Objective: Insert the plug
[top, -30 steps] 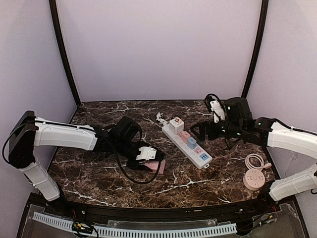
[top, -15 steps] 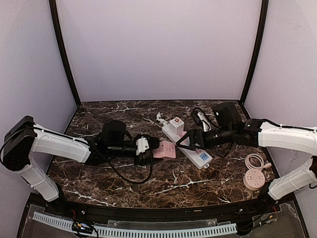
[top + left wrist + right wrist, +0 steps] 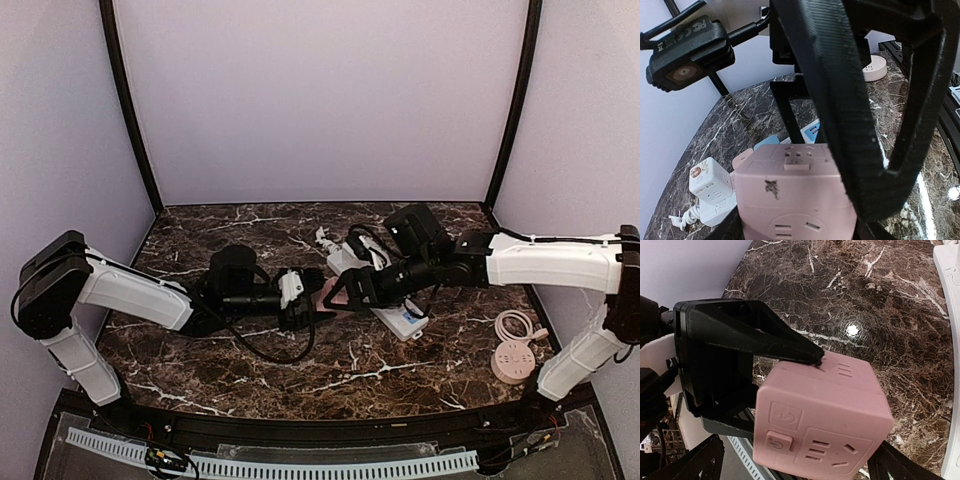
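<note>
Three lilac walls (image 3: 320, 100), veined dark marble tabletop (image 3: 385, 372)

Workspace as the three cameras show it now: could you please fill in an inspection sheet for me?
Surface: dark marble table; no spills seen.
Job's things: pink cube adapter held above the table; white power strip largely hidden under the right arm, with a white cube adapter on it.
Clutter: round white socket with a coiled pink cord near the right edge.
Grippers: left gripper shut on the pink cube adapter; right gripper open, its fingers wide on either side of the cube.
Cables: black cable hangs in a loop from the left arm.
Surroundings: lilac walls, black frame posts.
</note>
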`<action>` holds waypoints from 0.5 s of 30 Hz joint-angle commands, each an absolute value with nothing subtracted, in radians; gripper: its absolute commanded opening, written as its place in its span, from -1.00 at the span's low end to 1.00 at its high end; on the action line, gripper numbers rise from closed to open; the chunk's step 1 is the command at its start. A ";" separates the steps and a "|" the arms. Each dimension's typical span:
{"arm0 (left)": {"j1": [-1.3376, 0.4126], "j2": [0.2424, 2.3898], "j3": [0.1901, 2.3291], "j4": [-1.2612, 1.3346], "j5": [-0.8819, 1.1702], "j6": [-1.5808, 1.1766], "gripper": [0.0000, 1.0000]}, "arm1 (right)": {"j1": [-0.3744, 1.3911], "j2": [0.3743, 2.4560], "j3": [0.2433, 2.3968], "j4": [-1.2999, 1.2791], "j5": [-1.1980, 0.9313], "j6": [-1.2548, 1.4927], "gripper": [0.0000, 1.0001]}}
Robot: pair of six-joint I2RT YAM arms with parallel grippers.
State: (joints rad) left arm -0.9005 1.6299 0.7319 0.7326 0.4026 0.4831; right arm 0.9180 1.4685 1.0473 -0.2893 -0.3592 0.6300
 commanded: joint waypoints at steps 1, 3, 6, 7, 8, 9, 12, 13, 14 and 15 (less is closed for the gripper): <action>-0.899 1.643 0.742 0.791 0.377 0.430 -0.98 | 0.939 1.499 1.104 -0.340 -0.291 0.634 0.97; -0.899 1.651 0.747 0.789 0.371 0.423 -0.98 | 0.939 1.506 1.111 -0.341 -0.276 0.641 0.91; -0.902 1.664 0.753 0.788 0.365 0.423 -0.98 | 0.940 1.524 1.127 -0.343 -0.263 0.646 0.75; -0.905 1.668 0.755 0.791 0.359 0.423 -0.98 | 0.940 1.533 1.134 -0.347 -0.257 0.648 0.71; -0.906 1.671 0.756 0.791 0.354 0.423 -0.98 | 0.940 1.542 1.142 -0.354 -0.254 0.647 0.68; -0.908 1.674 0.760 0.791 0.346 0.424 -0.98 | 0.942 1.552 1.149 -0.360 -0.251 0.648 0.66; -0.915 1.683 0.773 0.787 0.324 0.424 -0.98 | 0.942 1.577 1.169 -0.369 -0.239 0.648 0.63; -0.918 1.689 0.775 0.782 0.308 0.425 -0.98 | 0.943 1.586 1.174 -0.370 -0.234 0.651 0.61; -0.919 1.691 0.781 0.777 0.297 0.426 -0.98 | 0.943 1.591 1.180 -0.371 -0.231 0.651 0.60; -0.922 1.695 0.783 0.774 0.281 0.425 -0.98 | 0.943 1.597 1.186 -0.371 -0.226 0.649 0.58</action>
State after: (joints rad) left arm -0.9066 1.6882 0.7399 0.7464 0.3271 0.4366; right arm 0.9314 1.5726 1.1431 -0.3702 -0.2436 0.6472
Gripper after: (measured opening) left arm 0.602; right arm 0.802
